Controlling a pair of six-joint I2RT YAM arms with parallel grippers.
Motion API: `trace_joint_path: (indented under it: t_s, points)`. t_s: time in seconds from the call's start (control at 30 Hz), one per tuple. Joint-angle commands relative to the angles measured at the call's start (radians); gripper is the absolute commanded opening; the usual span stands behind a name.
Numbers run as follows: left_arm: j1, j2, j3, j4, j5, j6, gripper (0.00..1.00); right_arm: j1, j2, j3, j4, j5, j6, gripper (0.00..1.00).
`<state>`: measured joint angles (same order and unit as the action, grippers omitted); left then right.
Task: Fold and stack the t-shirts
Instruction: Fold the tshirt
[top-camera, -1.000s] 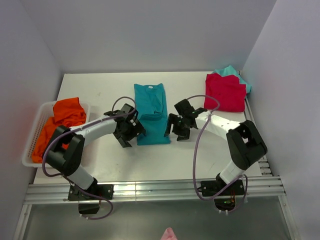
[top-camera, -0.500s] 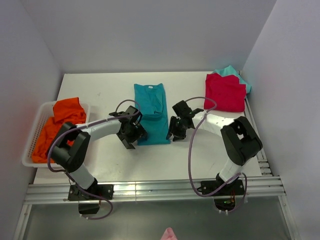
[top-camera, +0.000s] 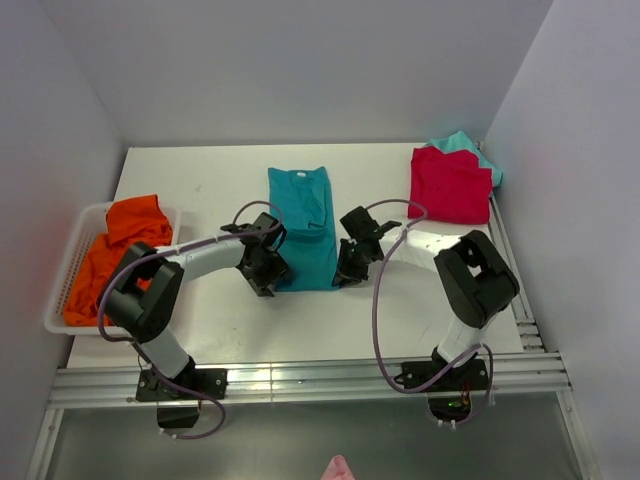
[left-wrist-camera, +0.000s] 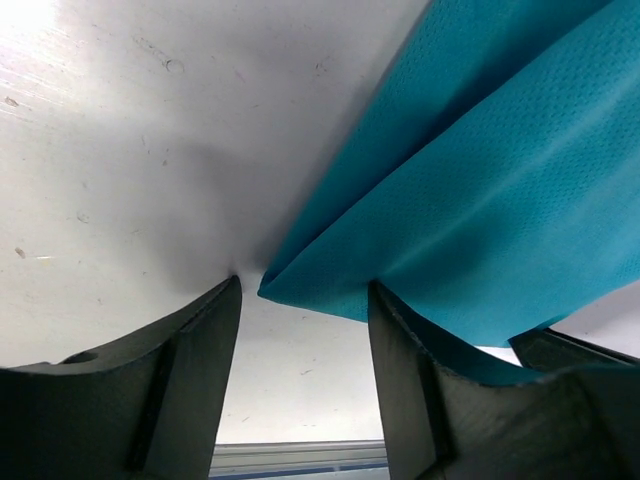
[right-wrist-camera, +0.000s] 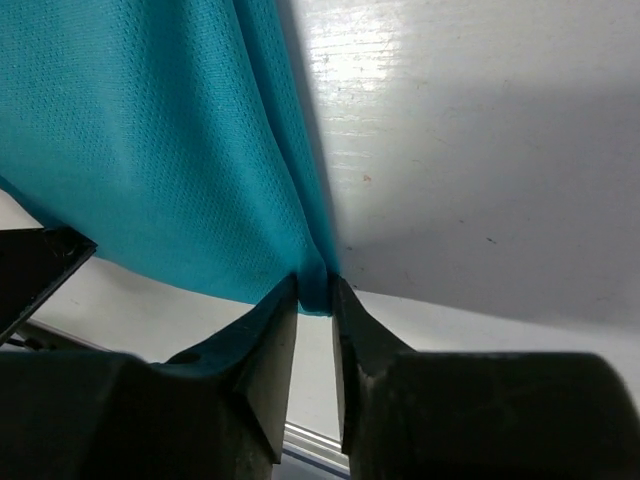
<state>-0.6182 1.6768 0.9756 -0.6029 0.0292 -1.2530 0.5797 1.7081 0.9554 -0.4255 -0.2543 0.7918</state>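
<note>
Centre of table (top-camera: 190, 175): teal-blue shirt (top-camera: 303, 225), folded into a long strip. Left gripper (left-wrist-camera: 305, 290): wide, near-left corner between fingers, unclamped. Right gripper (right-wrist-camera: 314, 290): narrow, pinching near-right corner. 2 o'clock: red shirt (top-camera: 450, 185) hiding most of light-teal shirt (top-camera: 458, 141). 9 o'clock: orange shirt (top-camera: 125, 235) in basket (top-camera: 60, 290). Fingertips hidden under wrists from above.

right gripper (right-wrist-camera: 315, 292): fingers (right-wrist-camera: 268, 335) nearly together, pinching the teal-blue t-shirt (right-wrist-camera: 140, 130) at its lower corner | t-shirt: layered edges hanging in folds | tabletop (right-wrist-camera: 480, 140): white, right of t-shirt
</note>
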Motion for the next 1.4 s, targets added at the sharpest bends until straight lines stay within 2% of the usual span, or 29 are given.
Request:
trace_joint_path:
  t_s: [0.0,0.03,0.07,0.2,0.3,0.33,0.4,0.43,0.8,0.9,1.37]
  points:
    - [-0.008,0.015,0.031,0.000,-0.008,-0.017,0.58,0.016,0.018,-0.001,0.021,-0.003,0.001,0.27]
    - [-0.009,0.018,0.029,-0.001,-0.011,-0.017,0.50,0.016,0.019,-0.001,0.021,-0.003,0.000,0.24]
    - [-0.008,0.020,0.031,-0.001,-0.011,-0.014,0.46,0.016,0.024,-0.003,0.021,-0.002,-0.002,0.19]
    - [-0.008,0.026,0.031,0.005,-0.018,-0.014,0.32,0.016,0.031,-0.004,0.014,0.003,-0.011,0.10]
    - [-0.008,0.020,0.031,-0.001,-0.025,-0.010,0.22,0.016,0.027,0.005,-0.001,0.013,-0.020,0.07]
    - [-0.008,0.017,0.035,-0.008,-0.025,-0.008,0.15,0.014,0.024,0.011,-0.004,0.018,-0.028,0.07]
    - [-0.008,0.009,0.038,-0.024,-0.063,0.000,0.09,0.016,0.009,0.017,-0.022,0.035,-0.035,0.00]
    - [-0.011,-0.005,0.041,-0.034,-0.071,0.003,0.01,0.016,0.001,0.025,-0.028,0.041,-0.043,0.00]
    - [-0.060,-0.189,0.006,-0.142,-0.169,0.021,0.00,0.017,-0.215,-0.059,-0.137,0.086,-0.057,0.00]
    - [-0.101,-0.258,-0.014,-0.192,-0.198,-0.006,0.00,0.019,-0.303,-0.076,-0.174,0.090,-0.046,0.00]
    - [-0.215,-0.532,-0.029,-0.400,-0.144,-0.235,0.00,0.019,-0.607,-0.069,-0.427,0.112,-0.020,0.00]
